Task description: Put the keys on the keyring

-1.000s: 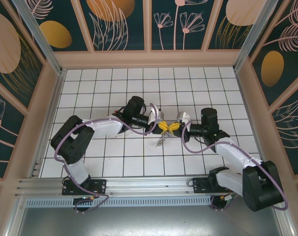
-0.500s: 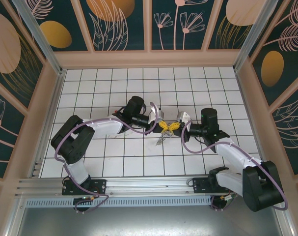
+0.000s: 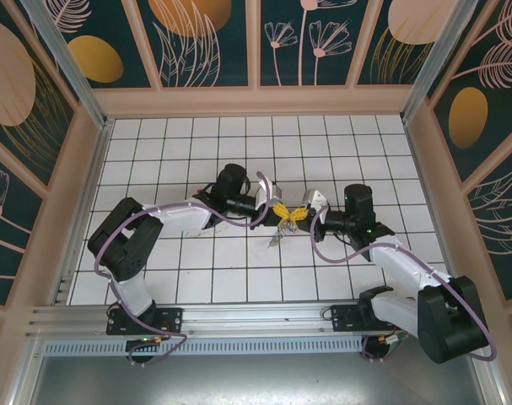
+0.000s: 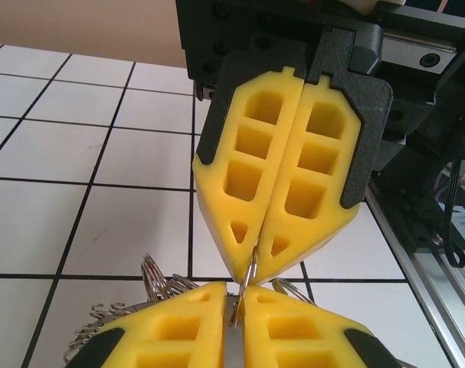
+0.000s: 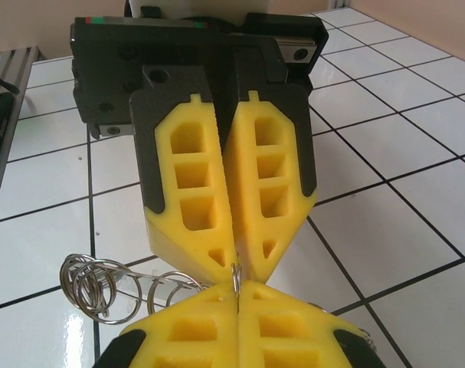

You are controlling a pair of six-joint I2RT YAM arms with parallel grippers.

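At the middle of the tiled floor (image 3: pixel 196 278), I have the left pincer (image 5: pixel 234 267) and the right pincer (image 4: pixel 251 268) meeting tip to tip. From the right wrist camera, the left pincer's yellow pads (image 5: pixel 190 215) are slightly apart, with a thin wire loop at their very point. From the left wrist camera I read the right pincer as shut. Its pads (image 4: pixel 309 192) are squeezed together on that same wire, which runs straight across the small gap into the slit between the near fingers. That wire is the keyring (image 4: pixel 250 282), but only the right pincer is pinching it, with the left slightly open around it, and it sits edge-on between them.

Below and to one side of the grip, a bunch of small silvery rings (image 5: pixel 102 285) hangs off the keyring, low over the tiles. I cannot tell whether it touches them. From overhead the bunch shows just on the near side of the two tips, and the pieces in it are too small for me to tell apart.

Both arms reach in from the rail (image 3: pixel 239 314) at the near edge, elbows out, inside the flower-patterned walls (image 3: pixel 196 34).
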